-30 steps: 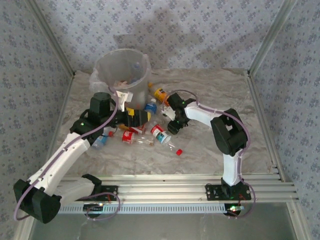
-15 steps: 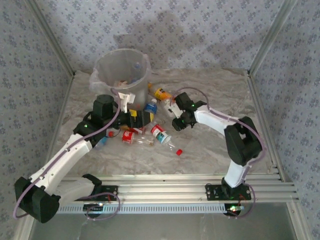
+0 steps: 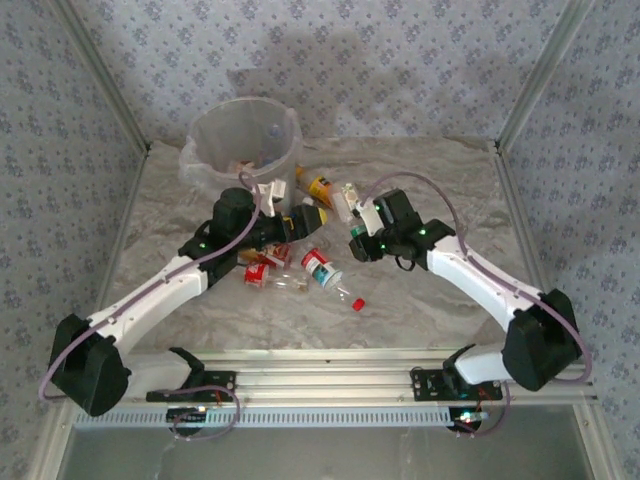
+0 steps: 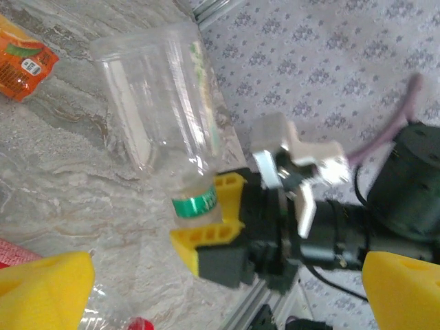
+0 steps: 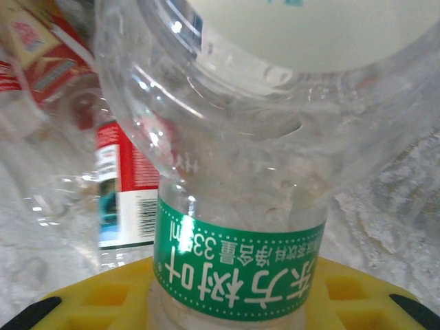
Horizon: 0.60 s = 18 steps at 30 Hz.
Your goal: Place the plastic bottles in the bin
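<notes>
Reaches farther than a second ago, grips clear bottle (image 4: pixel 161 103) by its neck with right fingers (image 4: pixel 210 237); holds left fingers (image 4: pixel 41 292) wide, empty, near bin (image 3: pixel 212 145).

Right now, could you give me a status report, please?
Left gripper open, empty. Right gripper shut on green-label bottle. Left gripper crowds route to bin.

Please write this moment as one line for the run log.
right fingers: shut on green-label bottle | left fingers: open | bin: held bottle not yet in
</notes>
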{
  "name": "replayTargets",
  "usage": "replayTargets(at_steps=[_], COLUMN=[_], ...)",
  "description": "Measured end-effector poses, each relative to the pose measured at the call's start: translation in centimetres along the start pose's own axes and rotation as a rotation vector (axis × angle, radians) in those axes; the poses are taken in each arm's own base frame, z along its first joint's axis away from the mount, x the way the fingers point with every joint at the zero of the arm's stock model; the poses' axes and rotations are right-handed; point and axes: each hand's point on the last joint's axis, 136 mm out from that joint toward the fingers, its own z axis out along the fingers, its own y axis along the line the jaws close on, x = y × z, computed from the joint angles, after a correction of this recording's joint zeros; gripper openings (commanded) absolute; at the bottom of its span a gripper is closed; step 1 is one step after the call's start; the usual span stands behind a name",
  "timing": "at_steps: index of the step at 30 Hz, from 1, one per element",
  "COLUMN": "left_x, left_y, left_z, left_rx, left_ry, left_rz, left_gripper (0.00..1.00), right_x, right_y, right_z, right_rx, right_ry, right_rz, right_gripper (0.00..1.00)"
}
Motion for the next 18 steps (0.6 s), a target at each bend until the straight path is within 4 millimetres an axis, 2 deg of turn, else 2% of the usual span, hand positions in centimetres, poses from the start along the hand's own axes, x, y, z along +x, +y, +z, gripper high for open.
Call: replayTargets(at_steps=[4,14,18], left_x=[-0.2,-1.1,-1.5], left_y=[0.5,0.6,0.4], left_z=[1.0,2.8,3.2], left_rx=[-0.002,0.009,0.021], left_ry=[-0.005,-0.011,-0.017], left_rz=[-0.038,-0.052,-0.053], left_gripper=[1.00,0.99,0.90], right_x=[-0.5,-0.5,-0.3], right_y=[2.0,5.8,6.7], right_z=[-1.2,-2.8,-2.9], right_rx=[-0.068,-0.190,-0.213], right_ry=[-0.046,-0.077,-0.074], right_rz=[0.006,-0.005,-0.016], right_gripper=[0.43,0.42,0.42])
